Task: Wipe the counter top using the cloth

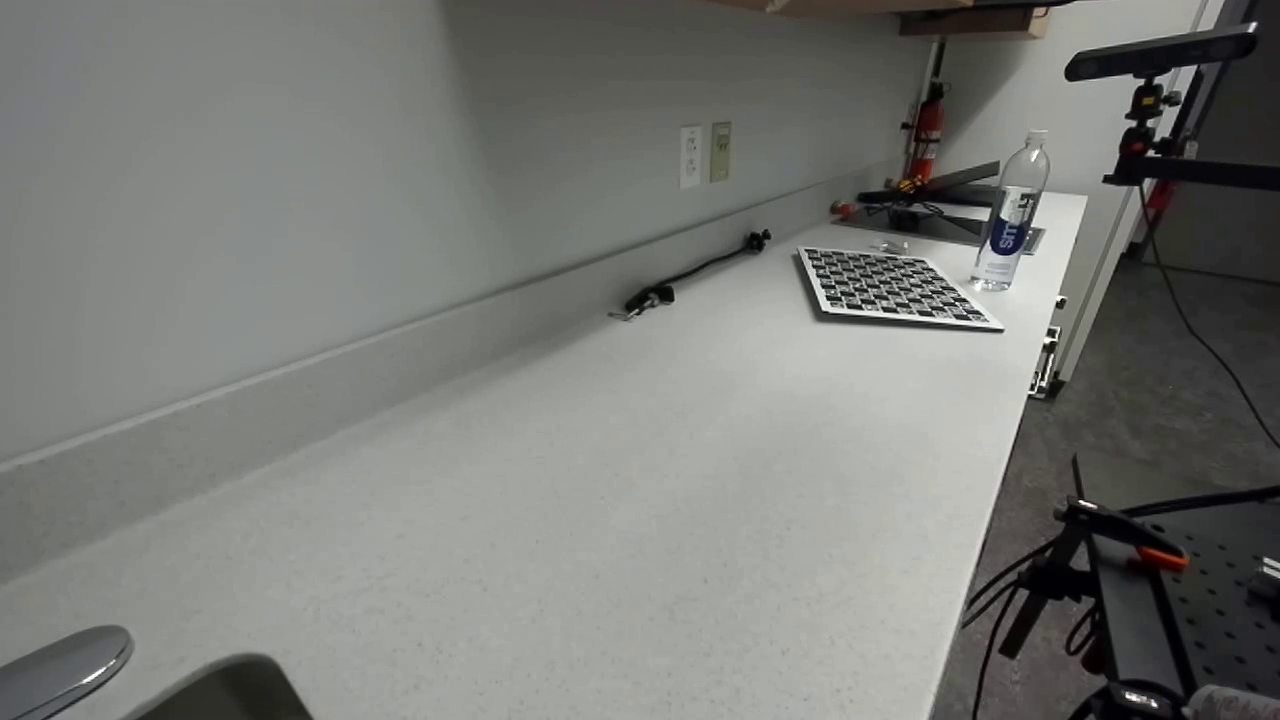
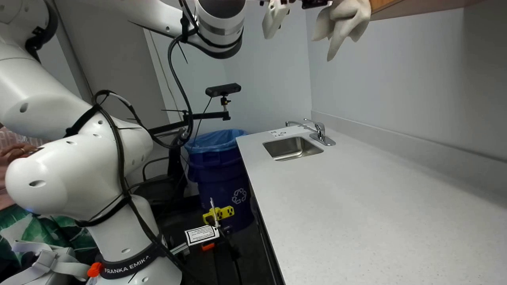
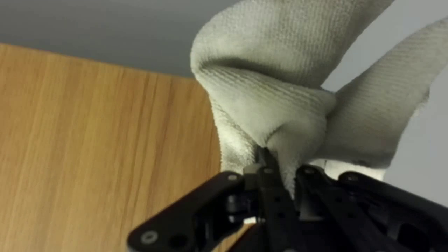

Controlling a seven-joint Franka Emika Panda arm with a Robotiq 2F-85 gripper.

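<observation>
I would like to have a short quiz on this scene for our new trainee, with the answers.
1. Where is the cloth? a) in the sink b) in the gripper c) on the floor
2. True or false: the cloth touches the counter top.
3. What tall thing with a label stands beside the checkered mat?

Key: 1. b. 2. False; it hangs in the air. 3. The bottle.

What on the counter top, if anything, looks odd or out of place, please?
The checkered board lies askew on the counter top, not square with the backsplash. A black cord beside the backsplash looks left behind.
</observation>
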